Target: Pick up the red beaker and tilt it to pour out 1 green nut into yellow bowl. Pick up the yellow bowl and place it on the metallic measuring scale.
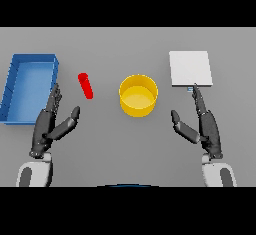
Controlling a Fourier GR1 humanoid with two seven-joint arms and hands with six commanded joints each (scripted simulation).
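Here, red beaker (85, 86) beside yellow bowl (138, 95)

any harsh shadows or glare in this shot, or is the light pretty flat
Head view: light is flat and even, with no hard shadows on the grey table; no glare on the yellow bowl or the red beaker; the metallic scale reads pale and matte, without reflections.

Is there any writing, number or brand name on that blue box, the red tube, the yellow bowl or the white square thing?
No text can be read anywhere.
Blue tray: plain, no label.
Red beaker: plain, no marks or scale lines visible.
Yellow bowl: plain.
Metallic measuring scale: blank top; a tiny bluish patch at its front edge might be a display, too small to read.
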